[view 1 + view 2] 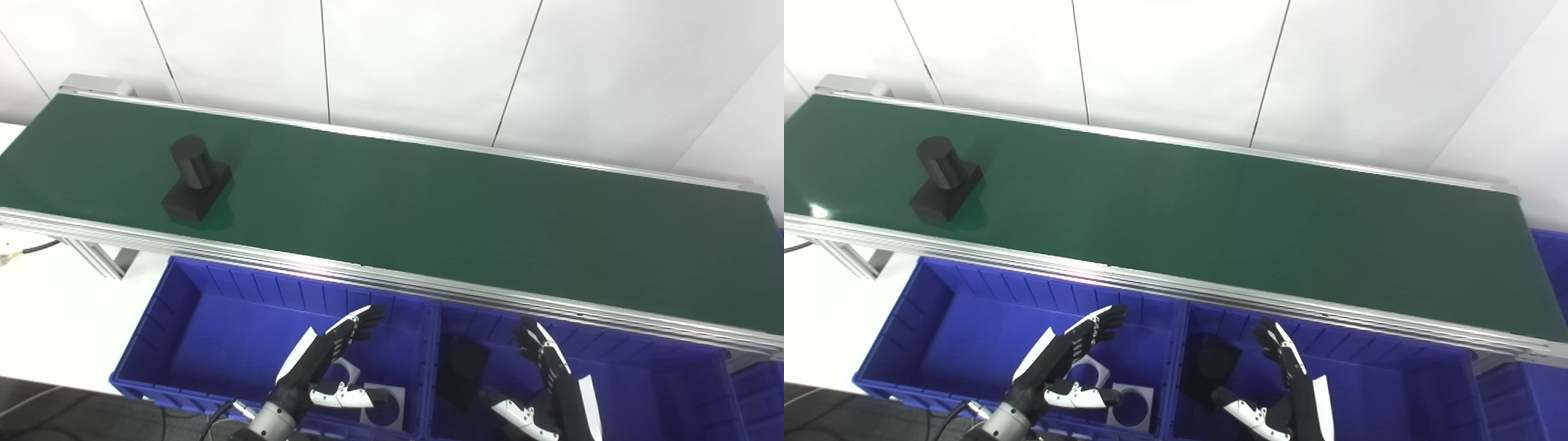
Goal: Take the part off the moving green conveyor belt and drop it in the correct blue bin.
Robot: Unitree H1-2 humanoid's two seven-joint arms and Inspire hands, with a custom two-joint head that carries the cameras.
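Observation:
A black part (195, 177), a short cylinder standing on a square base, sits on the green conveyor belt (429, 208) near its left end. My left hand (327, 361) is open, fingers spread, hovering over the left blue bin (202, 324). My right hand (548, 380) is open, hovering over the right blue bin (661, 392). Both hands are below the belt's front rail and far from the part. A black part (462, 367) lies in the right bin.
White square pieces with round holes (383, 404) lie in the left bin under my left hand. The belt's aluminium front rail (429, 288) runs between the bins and the belt. A third blue bin's edge (759, 380) shows at far right. A white wall stands behind.

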